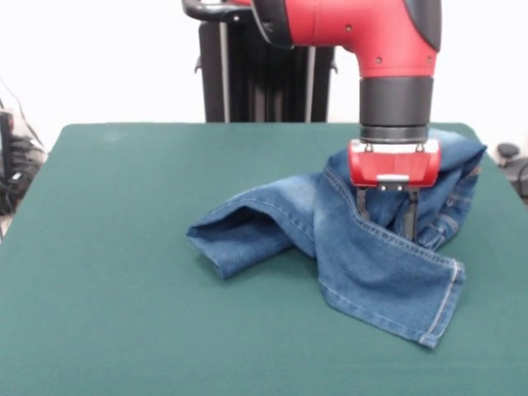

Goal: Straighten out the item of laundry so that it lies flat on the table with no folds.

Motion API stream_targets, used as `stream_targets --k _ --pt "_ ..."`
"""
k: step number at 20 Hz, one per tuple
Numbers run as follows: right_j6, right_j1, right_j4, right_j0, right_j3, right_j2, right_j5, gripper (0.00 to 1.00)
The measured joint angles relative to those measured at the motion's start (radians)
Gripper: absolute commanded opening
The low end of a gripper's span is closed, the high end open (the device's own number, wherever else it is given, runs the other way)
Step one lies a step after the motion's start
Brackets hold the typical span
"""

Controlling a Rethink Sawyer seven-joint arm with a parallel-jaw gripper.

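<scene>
Still rumpled, blue jeans [363, 247] with legs crossed on the table [124, 247], spread-fingered gripper [386, 221] above.

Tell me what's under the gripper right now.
Under the gripper, its fingers apart, lies the jeans, one leg crossed over the other. The waist end behind the gripper is mostly covered, and the table beneath the denim is hidden.

Table: we see a wide table [124, 272] with a dark green cloth-like top and rounded far corners.
On it: only crumpled blue jeans [363, 256] — one leg folded across the other.
</scene>
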Motion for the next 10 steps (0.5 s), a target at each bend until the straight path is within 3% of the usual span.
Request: stream_targets --k 4,10 --pt "0.000 0.001 -0.028 -0.026 -0.002 0.017 -0.011 1.00" --pt "0.000 0.046 -0.092 -0.046 -0.037 -0.015 -0.231 1.00"
